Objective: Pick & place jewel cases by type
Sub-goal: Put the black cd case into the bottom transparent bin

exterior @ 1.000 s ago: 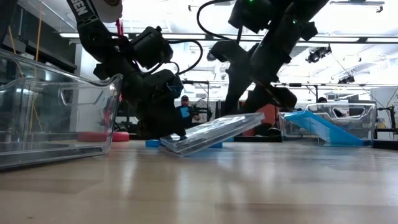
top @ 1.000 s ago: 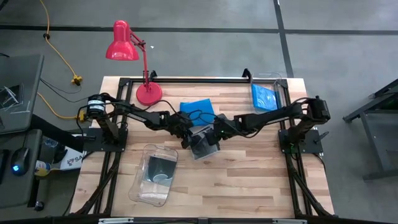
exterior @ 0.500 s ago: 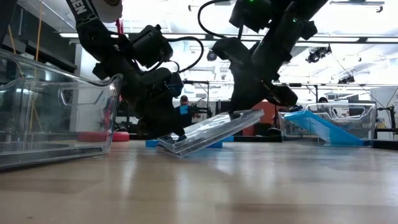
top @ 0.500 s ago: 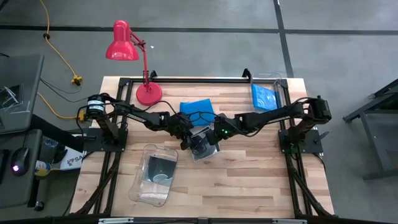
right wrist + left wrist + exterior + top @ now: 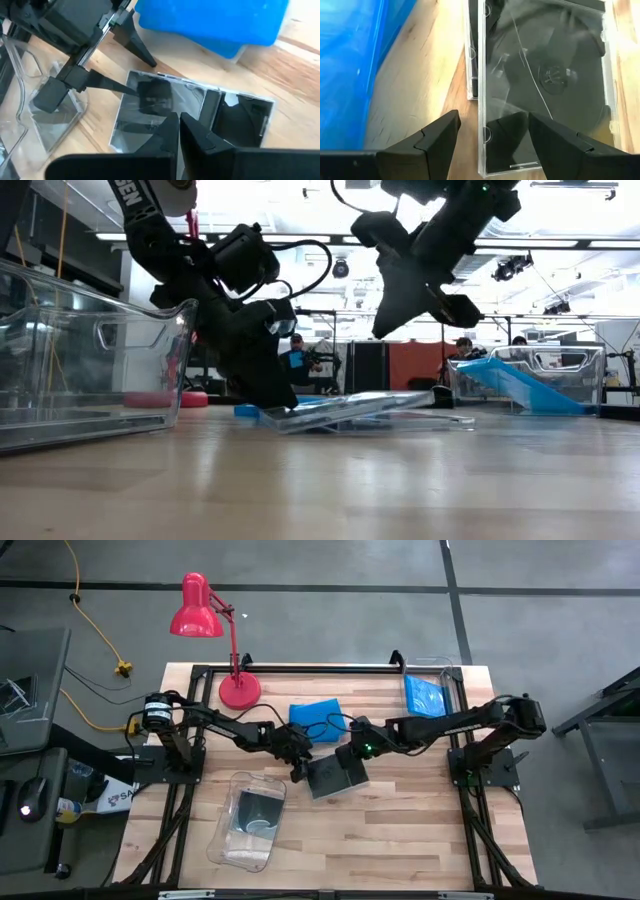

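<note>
- Clear bin point(image 5: 248, 820), front left, holds one dark jewel case point(image 5: 258, 810); likely the sorting place for the dark type.
- Left gripper point(image 5: 492, 135) is spread wide, one finger over the dark jewel case at table centre point(image 5: 336, 776), which lies tilted.
- Right gripper point(image 5: 179, 131) is closed, empty, raised above it.
- Blue jewel cases point(image 5: 315, 714) lie just behind.

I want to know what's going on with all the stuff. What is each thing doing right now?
Dark case: closed, lying on the table, one edge propped up.
Blue cases: closed, stacked flat on the table.
Left end effector: open, straddling the dark case's edge.
Right end effector: shut, empty, raised above the dark case.
Near bin: holds a dark case.
Far bin: holds a blue case, leaning.
Lamp: upright.
</note>
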`<action>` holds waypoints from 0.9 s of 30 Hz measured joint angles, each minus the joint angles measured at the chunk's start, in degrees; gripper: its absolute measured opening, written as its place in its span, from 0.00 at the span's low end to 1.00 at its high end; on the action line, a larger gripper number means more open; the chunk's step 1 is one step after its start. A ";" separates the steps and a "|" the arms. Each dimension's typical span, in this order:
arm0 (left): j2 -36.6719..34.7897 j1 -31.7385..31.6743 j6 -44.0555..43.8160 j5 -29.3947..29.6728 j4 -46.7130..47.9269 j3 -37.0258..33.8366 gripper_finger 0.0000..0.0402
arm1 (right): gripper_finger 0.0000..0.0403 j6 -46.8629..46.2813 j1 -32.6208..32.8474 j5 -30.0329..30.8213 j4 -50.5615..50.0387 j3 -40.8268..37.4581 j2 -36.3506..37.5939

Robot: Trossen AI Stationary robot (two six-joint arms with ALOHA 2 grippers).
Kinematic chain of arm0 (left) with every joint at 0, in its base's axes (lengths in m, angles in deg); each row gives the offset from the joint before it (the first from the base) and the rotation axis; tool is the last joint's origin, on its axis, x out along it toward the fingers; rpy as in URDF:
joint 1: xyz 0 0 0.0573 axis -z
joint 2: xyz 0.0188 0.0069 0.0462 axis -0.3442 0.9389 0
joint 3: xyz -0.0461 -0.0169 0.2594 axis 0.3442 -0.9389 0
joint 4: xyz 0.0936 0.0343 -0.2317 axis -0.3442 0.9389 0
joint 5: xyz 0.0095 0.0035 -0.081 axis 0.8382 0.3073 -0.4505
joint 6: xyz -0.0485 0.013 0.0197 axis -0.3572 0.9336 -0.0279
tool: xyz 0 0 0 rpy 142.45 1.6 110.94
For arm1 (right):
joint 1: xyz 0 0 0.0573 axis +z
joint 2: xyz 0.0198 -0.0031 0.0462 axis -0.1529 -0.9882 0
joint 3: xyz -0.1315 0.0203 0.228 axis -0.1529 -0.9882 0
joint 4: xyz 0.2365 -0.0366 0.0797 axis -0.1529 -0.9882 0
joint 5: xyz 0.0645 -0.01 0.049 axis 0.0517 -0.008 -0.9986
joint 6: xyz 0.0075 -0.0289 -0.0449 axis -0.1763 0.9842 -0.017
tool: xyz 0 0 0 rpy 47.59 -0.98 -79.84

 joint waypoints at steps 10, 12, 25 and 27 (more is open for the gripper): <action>-0.05 -0.04 -1.11 -0.17 0.04 0.00 0.59 | 0.02 -2.75 2.64 1.66 -6.07 -0.21 0.45; -0.05 -0.04 -1.12 -0.15 0.04 0.00 0.59 | 0.05 -2.04 2.95 1.77 -5.91 -0.21 0.43; -0.12 0.00 -1.16 0.88 0.33 0.02 0.59 | 0.50 -4.72 4.22 4.63 -2.68 -0.25 -3.42; -0.14 0.00 -1.16 0.90 0.44 0.02 0.59 | 0.54 -4.97 4.22 4.01 -2.29 -0.25 -4.50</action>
